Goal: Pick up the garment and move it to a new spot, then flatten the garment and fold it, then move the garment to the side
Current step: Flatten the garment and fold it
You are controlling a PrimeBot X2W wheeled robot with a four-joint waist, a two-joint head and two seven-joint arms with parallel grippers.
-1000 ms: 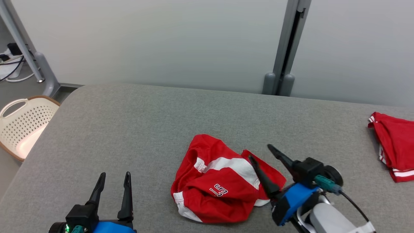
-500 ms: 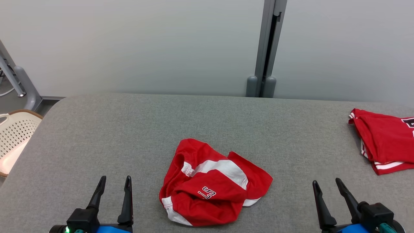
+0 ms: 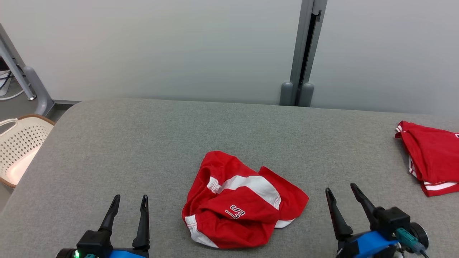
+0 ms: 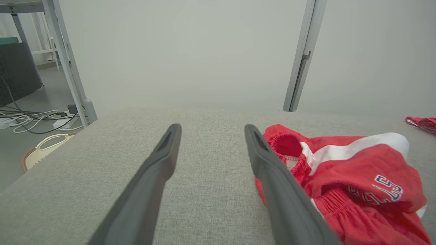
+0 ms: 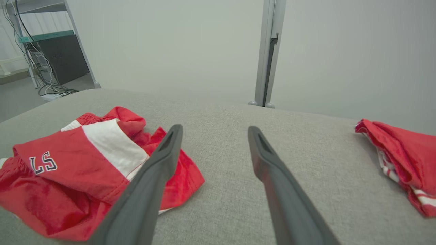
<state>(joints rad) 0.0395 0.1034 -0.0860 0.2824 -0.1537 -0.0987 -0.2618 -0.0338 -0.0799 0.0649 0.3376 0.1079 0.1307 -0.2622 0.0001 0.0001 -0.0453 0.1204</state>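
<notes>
Bright, even, diffuse indoor light throughout. The crumpled red garment [image 3: 244, 204] casts only a faint, soft shadow on the grey table [image 3: 143, 143]. Head view is sharp; wrist views are wide-angle, uprights leaning near the edges, the background a little soft

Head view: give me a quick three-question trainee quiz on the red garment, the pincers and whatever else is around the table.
1. True or false: the left pincer is shut on the crumpled red garment.
2. Where does the second red garment lie? A) at the far right of the table; B) between the fingers of the right pincer; C) on top of the crumpled one.
3. Fill in: beyond the table's left edge, lower down, stands a cream perforated ___.

Key:
1. False: it is open and apart from the cloth.
2. A.
3. basket.
</notes>
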